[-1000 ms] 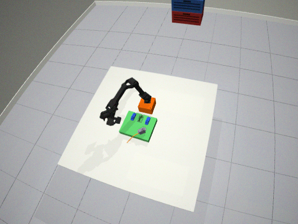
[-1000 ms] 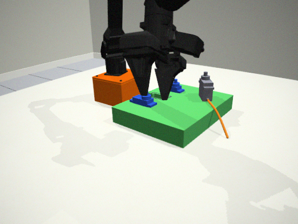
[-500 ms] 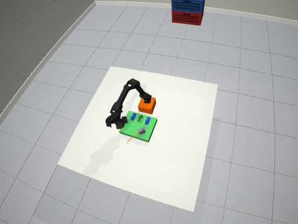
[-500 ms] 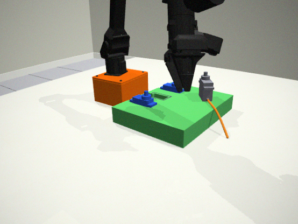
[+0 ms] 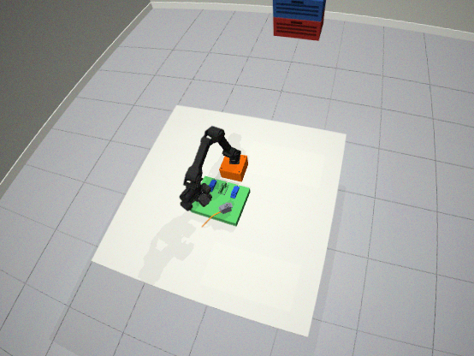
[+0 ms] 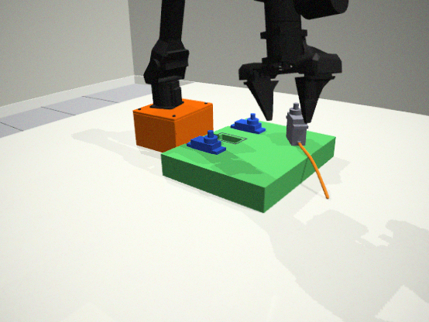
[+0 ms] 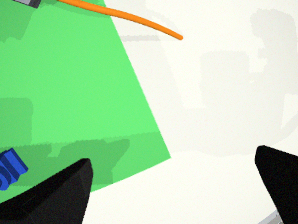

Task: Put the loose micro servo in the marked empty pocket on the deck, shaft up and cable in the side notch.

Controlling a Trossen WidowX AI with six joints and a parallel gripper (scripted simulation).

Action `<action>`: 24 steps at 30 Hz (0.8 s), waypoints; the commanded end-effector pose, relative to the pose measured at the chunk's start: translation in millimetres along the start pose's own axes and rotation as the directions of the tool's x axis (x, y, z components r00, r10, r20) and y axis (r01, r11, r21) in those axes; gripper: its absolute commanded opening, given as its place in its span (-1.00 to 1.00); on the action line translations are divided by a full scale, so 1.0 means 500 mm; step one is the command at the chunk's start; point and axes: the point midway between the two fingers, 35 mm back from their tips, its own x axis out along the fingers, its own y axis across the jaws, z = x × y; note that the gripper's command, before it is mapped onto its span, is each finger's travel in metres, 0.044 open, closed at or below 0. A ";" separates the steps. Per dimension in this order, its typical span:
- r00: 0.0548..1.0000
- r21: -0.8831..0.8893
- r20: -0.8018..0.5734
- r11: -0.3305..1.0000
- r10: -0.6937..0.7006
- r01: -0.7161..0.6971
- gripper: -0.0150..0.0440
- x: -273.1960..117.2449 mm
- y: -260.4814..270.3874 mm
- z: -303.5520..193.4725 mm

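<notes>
The loose grey micro servo (image 5: 226, 208) (image 6: 296, 129) stands upright on the green deck (image 5: 239, 207) (image 6: 228, 186) (image 7: 75, 90), shaft up. Only its edge shows in the wrist view (image 7: 26, 2). Its orange cable (image 5: 210, 219) (image 6: 315, 166) (image 7: 140, 21) hangs out past the deck's edge. The marked pocket (image 5: 223, 188) (image 6: 232, 138) is empty, between two blue servos. My gripper (image 6: 289, 120) (image 7: 178, 162) is open and empty, above the deck's side near a corner. In the exterior view its right finger overlaps the grey servo; the wrist view shows the servo well away from both fingertips.
Two blue servos, one (image 5: 234, 192) (image 6: 248, 125) and another (image 5: 212, 185) (image 6: 207, 144) (image 7: 10, 169), stand up from the deck on either side of the pocket. The orange base block (image 5: 233, 171) (image 6: 155, 129) stands beyond the deck. Blue and red crates (image 5: 296, 29) are far behind.
</notes>
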 end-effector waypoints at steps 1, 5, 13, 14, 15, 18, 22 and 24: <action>0.999 -0.152 0.025 0.988 0.028 -0.024 1.00 -0.007 0.018 0.038; 0.998 -0.283 0.042 0.958 0.054 -0.040 1.00 -0.013 0.035 0.070; 0.992 -0.528 0.068 0.847 0.108 -0.056 1.00 -0.028 0.074 0.130; 0.991 -0.556 0.071 0.829 0.115 -0.057 1.00 -0.030 0.080 0.137; 0.990 -0.584 0.073 0.810 0.122 -0.057 1.00 -0.032 0.085 0.144; 0.986 -0.663 0.079 0.747 0.144 -0.055 1.00 -0.038 0.102 0.164; 0.981 -0.757 0.085 0.652 0.172 -0.048 1.00 -0.047 0.126 0.190; 0.978 -0.799 0.088 0.600 0.187 -0.043 1.00 -0.051 0.138 0.202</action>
